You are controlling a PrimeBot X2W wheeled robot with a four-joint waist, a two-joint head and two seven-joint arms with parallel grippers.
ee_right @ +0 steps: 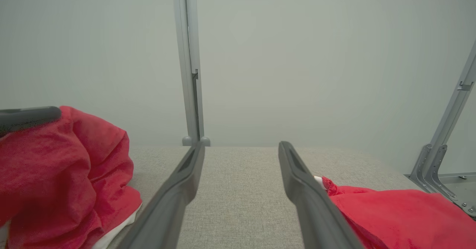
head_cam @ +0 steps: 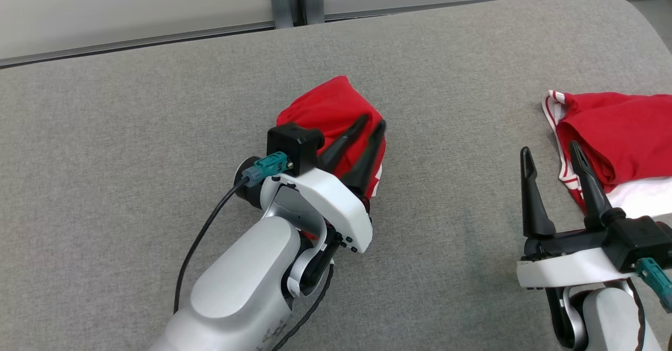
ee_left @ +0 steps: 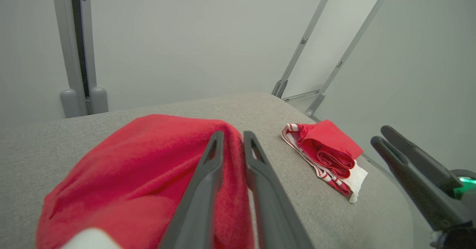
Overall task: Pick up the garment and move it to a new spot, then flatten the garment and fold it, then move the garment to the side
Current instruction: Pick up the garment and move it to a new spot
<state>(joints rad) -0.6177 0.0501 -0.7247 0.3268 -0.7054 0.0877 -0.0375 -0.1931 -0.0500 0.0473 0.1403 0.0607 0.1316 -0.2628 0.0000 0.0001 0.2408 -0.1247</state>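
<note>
Grey padded surface: red garment lies bunched at centre, not yet flattened. Left gripper sits over it, fingers narrowly apart, pinching nothing visible, which suggests a set-down. Right gripper is spread wide and empty, beside a second garment parked aside.

Left forearm is seen entering from the near left, angled toward the far right. Left wrist is turned so that the camera block sits on its far-left side. Left gripper is pointed far and to the right. Its two fingers are held nearly together, only a thin slit between them; whether anything is pinched cannot be told. Right gripper is placed at the near right, fingers pointed to the far side, jaws spread wide. Right wrist is held level; right forearm is cut by the near edge. The grippers are well apart.
</note>
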